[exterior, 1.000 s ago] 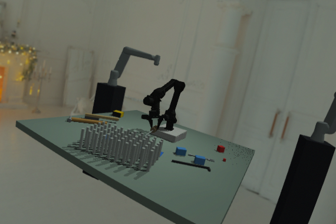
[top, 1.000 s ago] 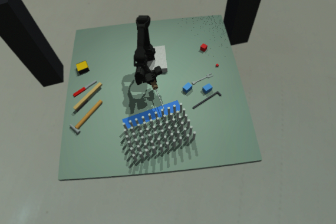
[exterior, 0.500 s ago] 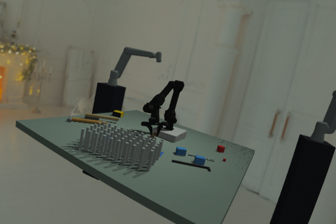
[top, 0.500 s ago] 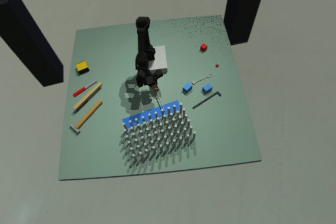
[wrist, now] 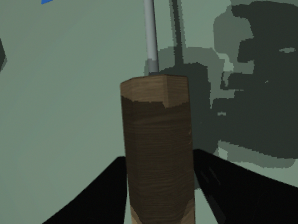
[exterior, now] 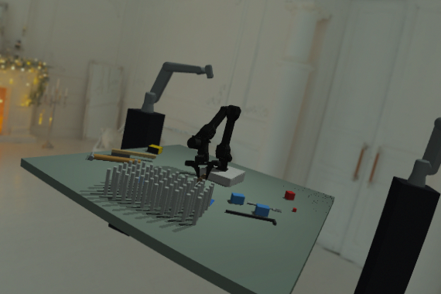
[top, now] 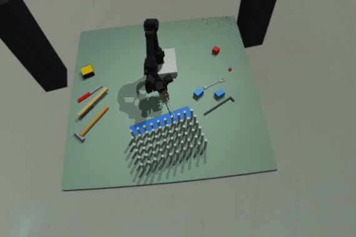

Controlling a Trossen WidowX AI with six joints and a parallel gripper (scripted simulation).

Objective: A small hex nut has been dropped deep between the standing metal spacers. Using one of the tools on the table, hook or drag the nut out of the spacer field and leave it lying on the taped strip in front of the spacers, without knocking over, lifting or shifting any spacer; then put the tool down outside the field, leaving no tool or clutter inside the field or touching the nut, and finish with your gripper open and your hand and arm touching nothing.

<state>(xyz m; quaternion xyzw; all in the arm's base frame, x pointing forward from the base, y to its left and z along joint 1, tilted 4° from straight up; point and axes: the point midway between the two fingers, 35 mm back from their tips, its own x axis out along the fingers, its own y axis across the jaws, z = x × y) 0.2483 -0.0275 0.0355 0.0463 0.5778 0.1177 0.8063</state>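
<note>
I had the fingers clamped on the hook tool [wrist: 158,163] (wooden handle); its tip reached the taped strip [top: 147,125]; next, I judged, threading it between spacers [top: 168,145] without touching any.

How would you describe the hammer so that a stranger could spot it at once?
Start at the green table and go to the three long tools on the side with the yellow block. The hammer lies nearest the table's edge; it alone has a grey metal head.

We cannot find the hex nut among the spacers [top: 168,145], the tool's thin shaft [wrist: 149,12] cut off by the wrist view's top edge, its tip unseen, fingers in frame.
</note>
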